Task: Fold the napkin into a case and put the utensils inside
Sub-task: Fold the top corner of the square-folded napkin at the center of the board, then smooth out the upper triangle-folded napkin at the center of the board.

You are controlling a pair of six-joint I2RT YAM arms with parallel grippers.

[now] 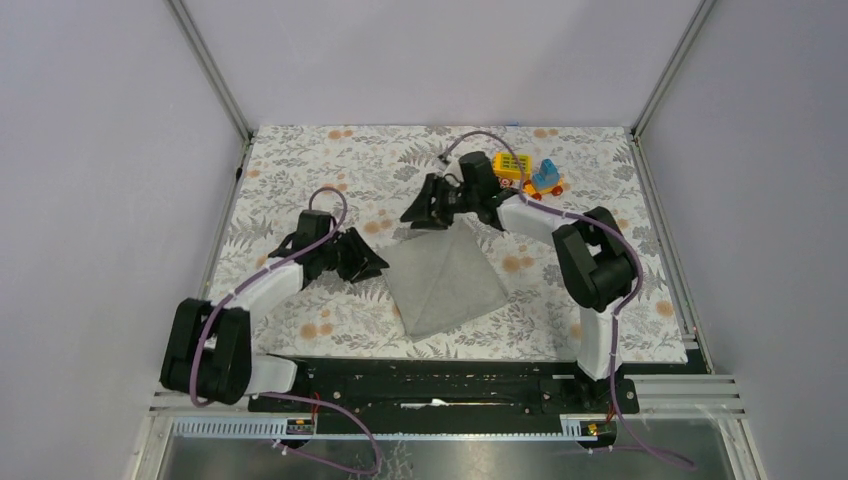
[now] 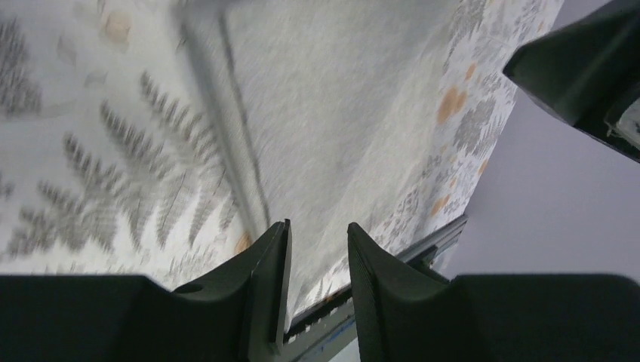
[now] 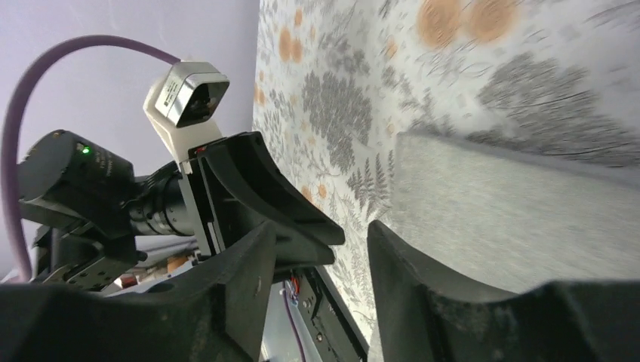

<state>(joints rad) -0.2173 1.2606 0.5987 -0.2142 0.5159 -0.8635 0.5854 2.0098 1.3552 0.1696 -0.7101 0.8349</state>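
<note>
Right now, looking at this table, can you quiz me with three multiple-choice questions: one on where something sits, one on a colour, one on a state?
1. Where are the toy blocks? A near-left corner; B far-right part of the tablecloth; C dead centre.
2. What colour is the napkin? A red; B grey; C green.
3. The right pincer: how do its jaws stand? A clamped on a spoon; B shut tight, empty; C apart, holding nothing.
Answers: B, the top view shows them at the far right; B, the cloth is plain grey; C, its wrist view shows a clear gap with nothing in it.
</note>
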